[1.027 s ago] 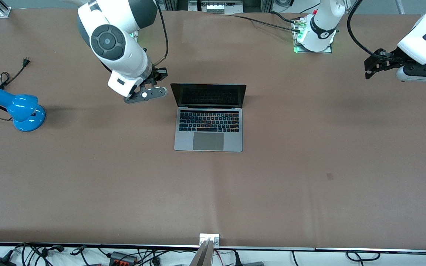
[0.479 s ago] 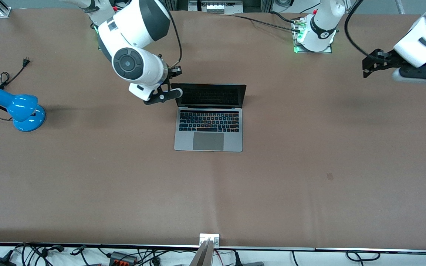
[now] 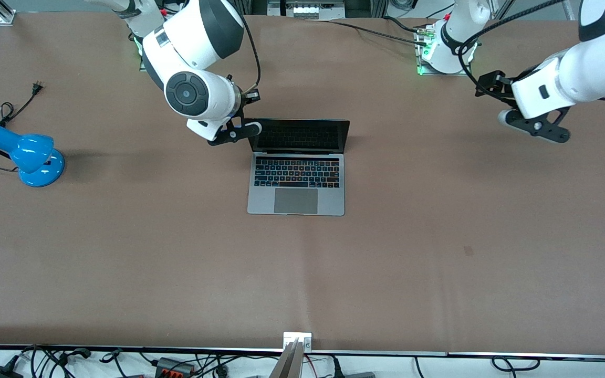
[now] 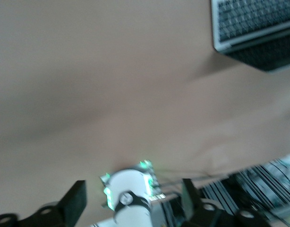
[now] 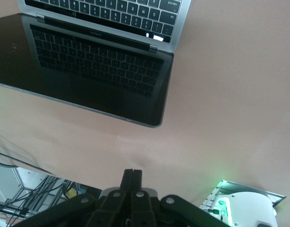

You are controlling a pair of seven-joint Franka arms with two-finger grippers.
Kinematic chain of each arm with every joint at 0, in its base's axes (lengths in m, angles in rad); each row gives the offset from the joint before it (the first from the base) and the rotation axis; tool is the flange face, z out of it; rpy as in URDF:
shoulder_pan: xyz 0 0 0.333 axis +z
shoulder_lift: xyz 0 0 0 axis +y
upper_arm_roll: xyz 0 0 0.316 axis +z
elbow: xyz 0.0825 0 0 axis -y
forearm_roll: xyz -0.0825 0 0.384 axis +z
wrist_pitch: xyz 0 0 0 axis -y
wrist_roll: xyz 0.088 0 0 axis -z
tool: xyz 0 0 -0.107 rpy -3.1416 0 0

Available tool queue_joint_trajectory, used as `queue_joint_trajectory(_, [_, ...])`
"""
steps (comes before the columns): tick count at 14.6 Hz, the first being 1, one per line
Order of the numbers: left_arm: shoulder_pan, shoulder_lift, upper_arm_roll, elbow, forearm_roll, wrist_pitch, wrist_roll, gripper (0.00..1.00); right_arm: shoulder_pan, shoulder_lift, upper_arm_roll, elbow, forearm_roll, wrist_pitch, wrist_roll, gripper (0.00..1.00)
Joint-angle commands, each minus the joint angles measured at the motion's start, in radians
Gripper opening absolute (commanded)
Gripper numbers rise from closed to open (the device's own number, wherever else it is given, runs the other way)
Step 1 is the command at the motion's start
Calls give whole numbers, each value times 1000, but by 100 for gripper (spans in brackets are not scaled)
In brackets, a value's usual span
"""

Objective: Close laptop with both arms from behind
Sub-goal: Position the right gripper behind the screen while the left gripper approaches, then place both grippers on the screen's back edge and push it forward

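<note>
The silver-grey laptop (image 3: 296, 181) stands open in the middle of the table, its dark screen (image 3: 302, 135) upright and facing the front camera. My right gripper (image 3: 247, 100) hangs by the lid's corner at the right arm's end, on the robot-base side of the lid. It is shut and empty (image 5: 132, 177), and the right wrist view shows the screen (image 5: 88, 71) without contact. My left gripper (image 3: 486, 86) is in the air over bare table toward the left arm's end, well apart from the laptop. Its fingers (image 4: 78, 201) are open and empty, with the laptop's corner (image 4: 258, 28) far off.
A blue desk lamp (image 3: 27, 153) with a black cord lies toward the right arm's end of the table. The arm bases (image 3: 441, 55) stand along the table's robot edge. Cables lie off the table's edge nearest the front camera.
My right gripper has moved from beside the laptop up to the lid's corner. My left arm has swung in from the table's end toward the laptop and turned its hand.
</note>
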Motion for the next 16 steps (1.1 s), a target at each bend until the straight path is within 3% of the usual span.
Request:
queue_joint_trajectory(1, [2, 21, -43, 15, -104, -57, -105, 6, 29, 1, -5, 1, 17, -14, 8, 0])
queue_joint_trajectory(2, [2, 23, -84, 17, -113, -51, -138, 1, 38, 1, -5, -2, 17, -14, 8, 0])
queue_joint_trajectory(4, [2, 23, -162, -44, -113, 8, -193, 1, 58, 1, -5, -10, 15, 3, 8, 0])
queue_joint_trajectory(9, [5, 23, -420, -173, -127, 312, -405, 1, 76, 8, -5, -37, 15, 32, 8, 0])
queue_joint_trajectory(16, [3, 24, -575, -376, -175, 699, -606, 1, 79, 47, -6, -56, 11, 87, 7, 0])
